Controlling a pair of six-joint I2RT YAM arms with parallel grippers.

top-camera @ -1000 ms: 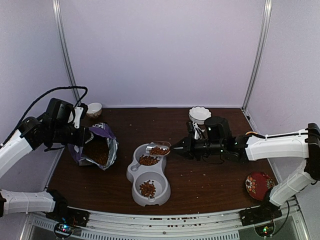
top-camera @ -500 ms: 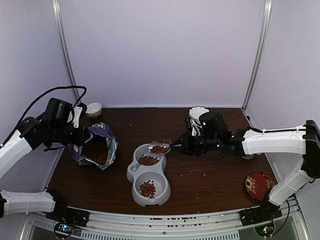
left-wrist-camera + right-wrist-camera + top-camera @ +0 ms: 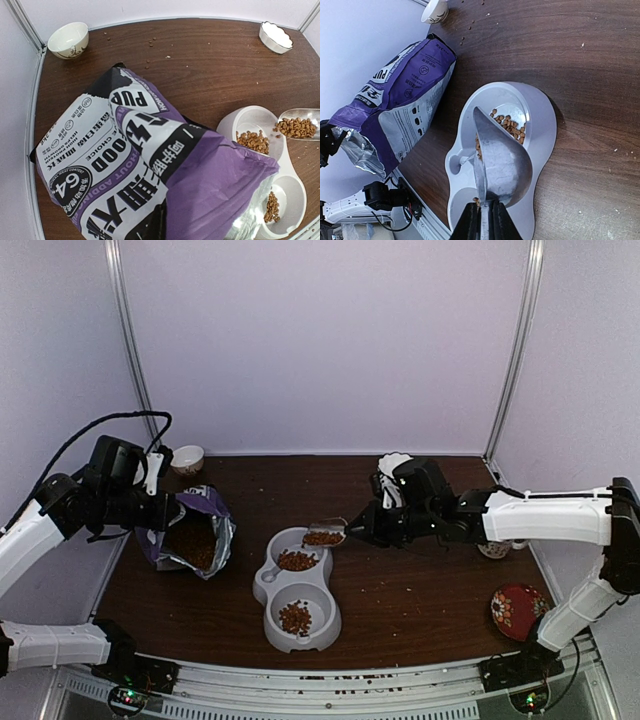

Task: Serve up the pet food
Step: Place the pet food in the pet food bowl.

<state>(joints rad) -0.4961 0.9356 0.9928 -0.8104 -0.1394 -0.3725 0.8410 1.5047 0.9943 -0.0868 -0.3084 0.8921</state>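
Over the far rim of the double bowl (image 3: 269,578), right gripper (image 3: 350,531) pinches the scoop (image 3: 502,165); pet food (image 3: 321,538) lies at its nine o'clock, scoop axis nine-to-three.

you have pale lilac walls (image 3: 320,340) closing in the back and both sides, plain, softly and evenly lit. a slim metal left post (image 3: 128,340) stands in one back corner and a right post (image 3: 515,340) in the other. below them lies a dark brown wood-grain table (image 3: 430,590), with a metal rail (image 3: 350,672) along its near edge.
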